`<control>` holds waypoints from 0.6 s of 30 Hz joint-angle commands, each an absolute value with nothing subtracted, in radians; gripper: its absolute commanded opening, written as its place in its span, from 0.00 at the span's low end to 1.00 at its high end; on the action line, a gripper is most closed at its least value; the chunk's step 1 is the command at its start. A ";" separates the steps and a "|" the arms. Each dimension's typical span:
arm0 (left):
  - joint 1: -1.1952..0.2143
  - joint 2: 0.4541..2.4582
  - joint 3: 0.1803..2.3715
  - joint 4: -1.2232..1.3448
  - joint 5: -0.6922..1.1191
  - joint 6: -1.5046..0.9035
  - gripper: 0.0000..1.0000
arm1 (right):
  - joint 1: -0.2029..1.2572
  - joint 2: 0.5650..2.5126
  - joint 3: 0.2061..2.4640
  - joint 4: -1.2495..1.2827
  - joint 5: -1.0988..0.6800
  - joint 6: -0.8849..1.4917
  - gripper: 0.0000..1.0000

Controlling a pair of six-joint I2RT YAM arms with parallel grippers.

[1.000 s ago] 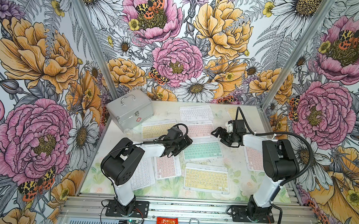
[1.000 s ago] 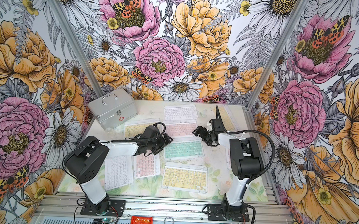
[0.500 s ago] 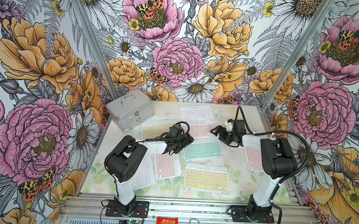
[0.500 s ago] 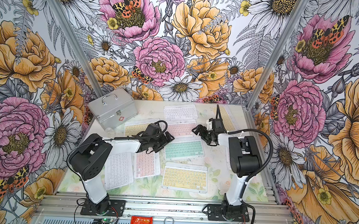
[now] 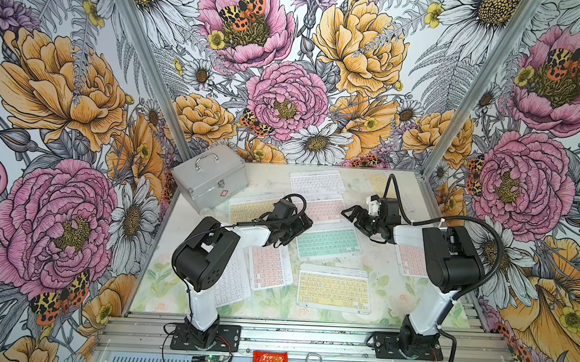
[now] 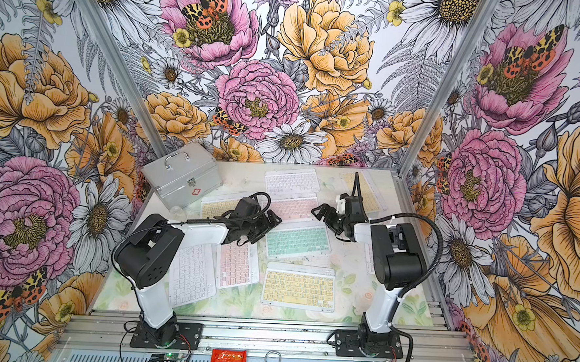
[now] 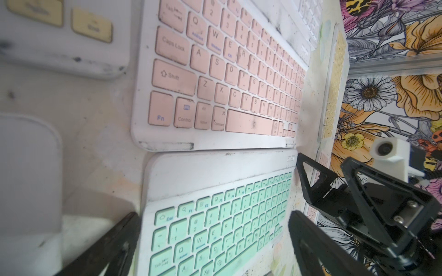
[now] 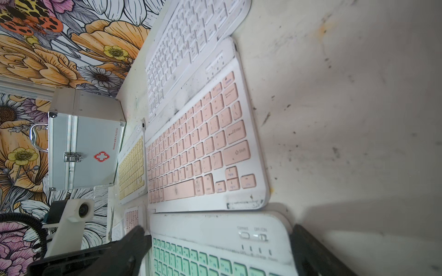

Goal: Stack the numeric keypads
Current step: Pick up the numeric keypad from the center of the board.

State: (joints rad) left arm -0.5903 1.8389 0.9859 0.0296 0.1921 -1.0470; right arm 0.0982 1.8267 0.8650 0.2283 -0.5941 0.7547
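Several numeric keypads lie flat and apart on the table, none on top of another. A mint green keypad [image 5: 328, 241] [image 6: 297, 240] sits in the middle. My left gripper [image 5: 299, 230] [image 6: 267, 230] is at its left end, open, its jaws straddling that end [image 7: 212, 241] without a visible grip. My right gripper [image 5: 353, 222] [image 6: 325, 223] is at the right end, also open around the keypad [image 8: 220, 251]. A pink keypad [image 7: 227, 71] [image 8: 198, 148] lies just behind the mint one.
A silver case [image 5: 210, 177] with a handle stands at the back left. Other keypads: yellow [image 5: 333, 288] in front, pink [image 5: 268, 267] and white [image 5: 232, 284] under my left arm, white [image 5: 316, 181] and yellow [image 5: 380, 183] at the back, pink [image 5: 410, 259] under my right arm.
The left arm has edged slightly toward the back right. Both grippers remain open at the mint keypad's ends, and no keypad has moved.
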 commanded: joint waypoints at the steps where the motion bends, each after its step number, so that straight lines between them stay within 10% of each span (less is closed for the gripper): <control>1: -0.598 1.907 0.966 -0.003 0.226 -1.047 0.99 | 0.121 1.776 0.843 0.287 -0.716 0.785 0.95; 18: -0.604 1.945 0.974 0.100 0.301 -1.118 0.99 | 0.123 1.572 0.807 0.284 -0.785 0.843 0.95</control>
State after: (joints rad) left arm -0.5846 1.8732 0.9897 0.1177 0.2047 -1.0737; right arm 0.0910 1.6070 0.8124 0.2924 -0.6422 0.8146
